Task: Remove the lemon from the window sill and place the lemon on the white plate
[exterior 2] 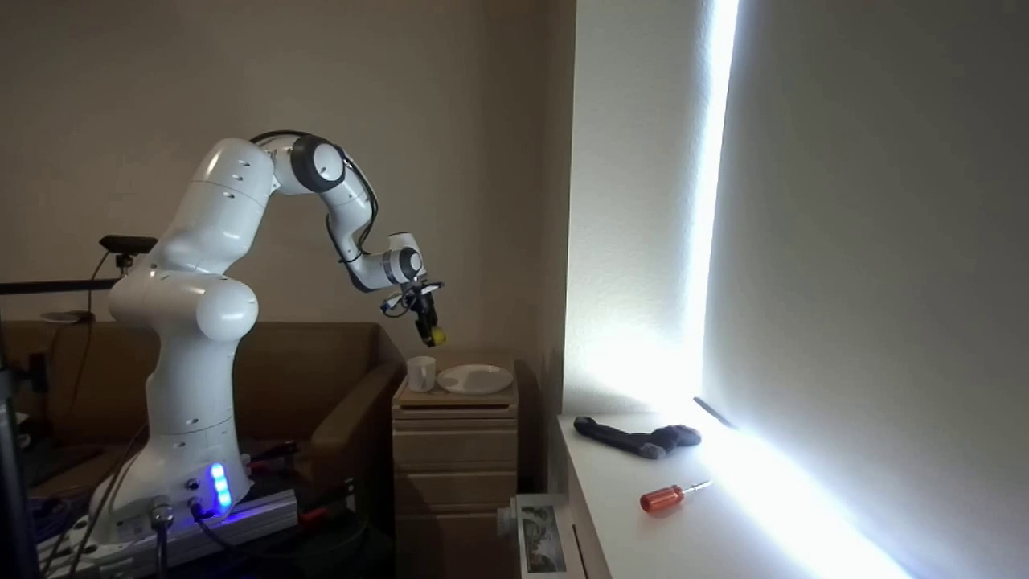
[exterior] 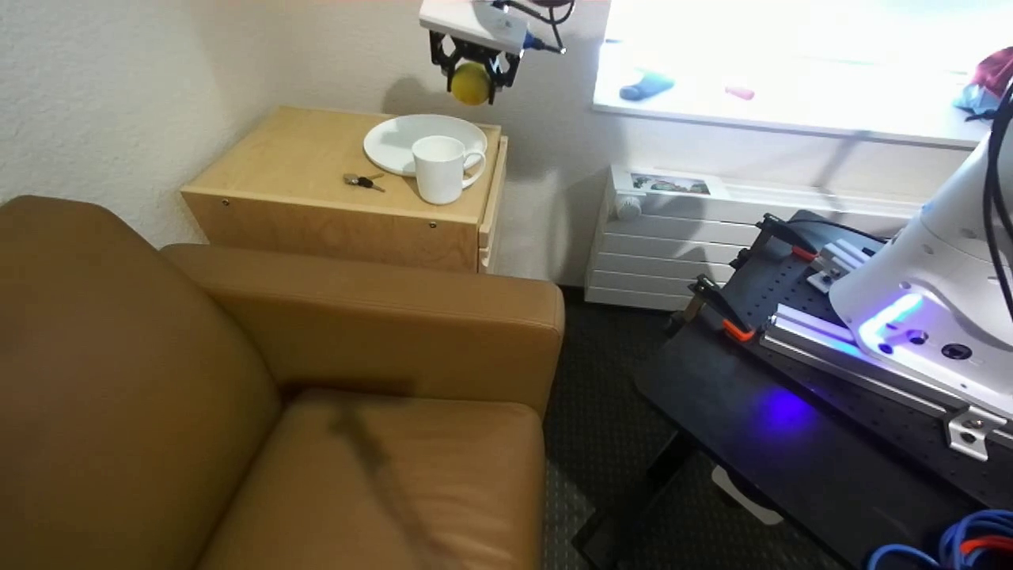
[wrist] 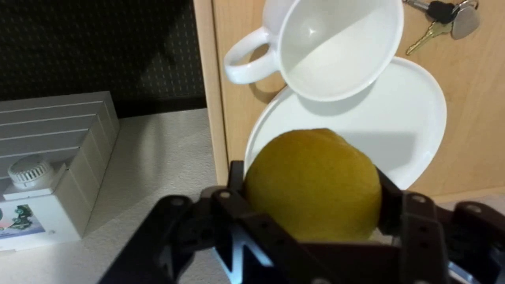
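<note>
A: Where was the small, roundish yellow lemon (wrist: pixel 315 193)?

B: It hung in the air above the light brown wooden desk (exterior: pixel 293 150), well apart from the long, flat white window sill (exterior 2: pixel 619 486).

A: What held it?

B: The black, two-fingered end effector (exterior: pixel 472 89) had it gripped. Its fingers (wrist: pixel 236 176) were parted only as wide as the lemon, and in the wrist view one bore against each side.

A: And the round, shallow white plate (wrist: pixel 412 102)?

B: That lay flat on the desk, lower than the lemon, with a gap between the two in both exterior views. Whether the lemon was squarely over it could not be told.

A: What stood closest to the plate?

B: A smooth white mug (exterior: pixel 438 171), upright, just beside it on the desk; whether they touched could not be told.

A: What else was on the desk?

B: A small bunch of metal keys (wrist: pixel 442 14), one of them brass-coloured, lay near both.

A: And on the window sill?

B: A red-handled screwdriver (exterior 2: pixel 667 497) with a metal shaft lay there, with a long, dark, uneven object (exterior 2: pixel 643 444) near it; what that object was could not be made out.
</note>
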